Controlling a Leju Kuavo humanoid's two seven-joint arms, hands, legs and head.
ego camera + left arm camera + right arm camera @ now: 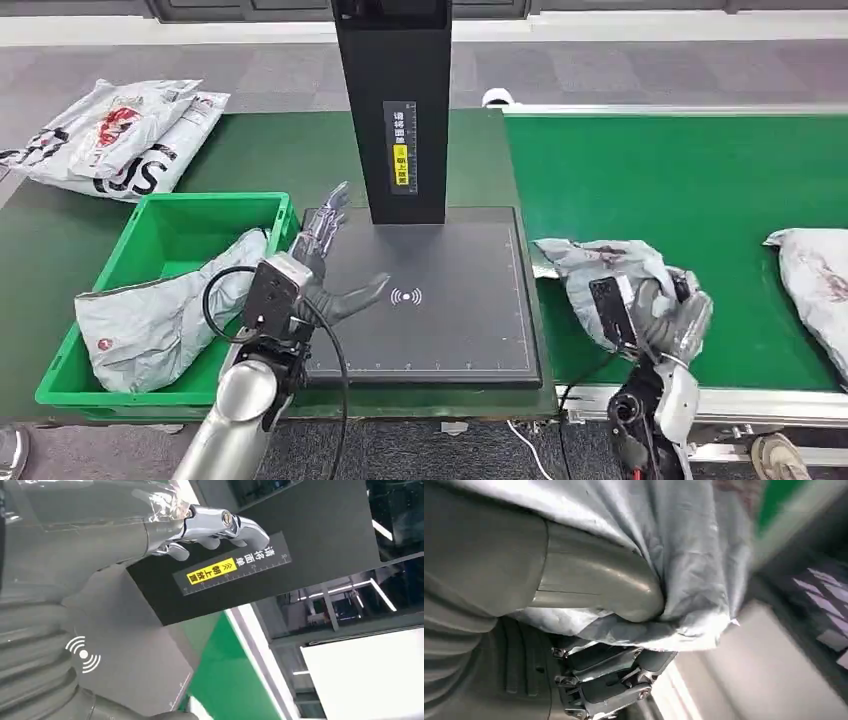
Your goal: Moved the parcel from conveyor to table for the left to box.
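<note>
Your right hand (672, 318) fingers clamp the parcel (600, 275) on the conveyor (680, 180); table (440, 290) lies just left, left hand (325, 265) fingers spread, waiting

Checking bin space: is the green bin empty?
No. A grey parcel lies in the green bin, draped over its near rim.

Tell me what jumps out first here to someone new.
The right hand grips a crumpled grey parcel at the near edge of the green conveyor. The left hand hovers open over the black scan pad, in front of the black post. To its left a green bin already holds another grey parcel.
</note>
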